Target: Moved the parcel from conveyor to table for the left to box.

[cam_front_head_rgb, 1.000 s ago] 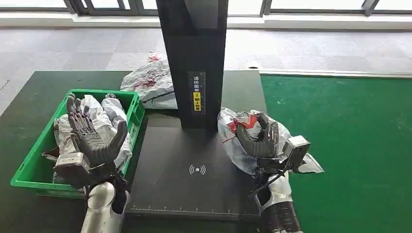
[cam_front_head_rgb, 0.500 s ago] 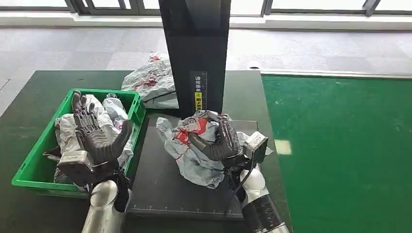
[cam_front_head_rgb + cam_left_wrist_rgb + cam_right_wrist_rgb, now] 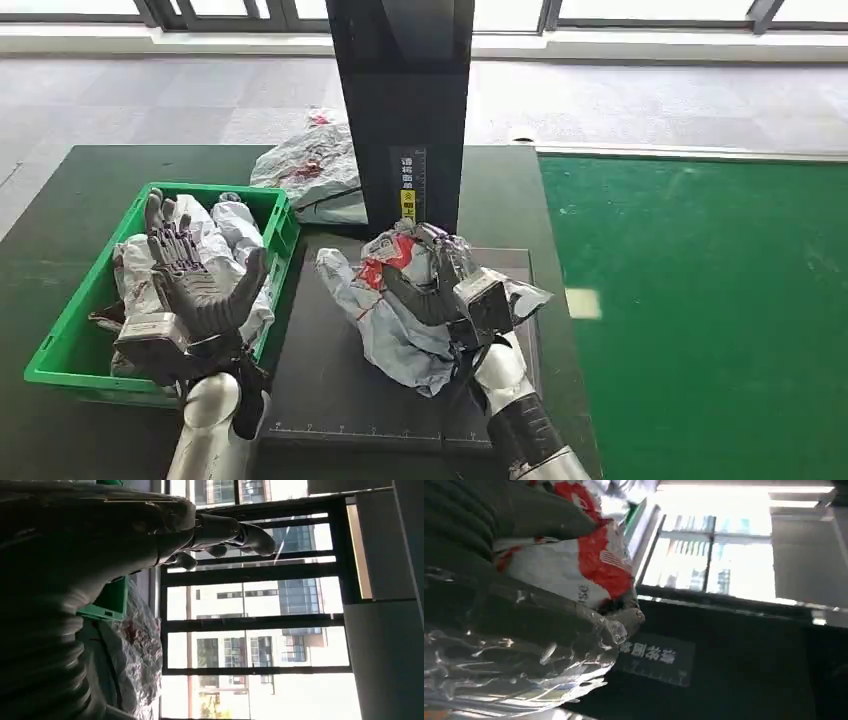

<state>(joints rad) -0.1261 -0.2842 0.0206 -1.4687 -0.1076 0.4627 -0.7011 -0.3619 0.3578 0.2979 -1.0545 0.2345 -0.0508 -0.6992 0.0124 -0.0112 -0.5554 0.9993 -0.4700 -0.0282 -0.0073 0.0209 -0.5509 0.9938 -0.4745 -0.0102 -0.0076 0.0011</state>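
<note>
- The robot's right hand (image 3: 432, 290) grips a crumpled grey plastic parcel (image 3: 385, 310) with red printing, dark fingers (image 3: 452, 258) wrapped over its top, above the black scanner platform (image 3: 330, 390).
- In the right wrist view, the same parcel (image 3: 569, 570) bulges against the thick grey thumb (image 3: 524, 515), its red and white label facing the camera and a wrinkled clear film stretched under it.
- The parcel's lower folds hang onto the platform just in front of the black upright column (image 3: 402, 100), which carries a small yellow and white label (image 3: 407, 190).
- The left hand (image 3: 195, 275) is raised palm-up over the green plastic crate (image 3: 70, 350), fingers spread and holding nothing.
- In the left wrist view, the left hand's fingers (image 3: 250, 532) stretch out toward tall windows, with a corner of the green crate (image 3: 112, 600) and a crinkled grey bag beside the arm.
- The crate sits on the dark table (image 3: 60, 200) to the left of the platform and holds several grey-white bagged parcels (image 3: 215, 235).
- Another grey parcel (image 3: 315, 175) with red marks lies on the table behind the crate, partly against the column.
- A green conveyor belt (image 3: 700, 300) runs along the right side of the table, beyond the right arm.
- Grey carpet tiles and a window frame line the background.
</note>
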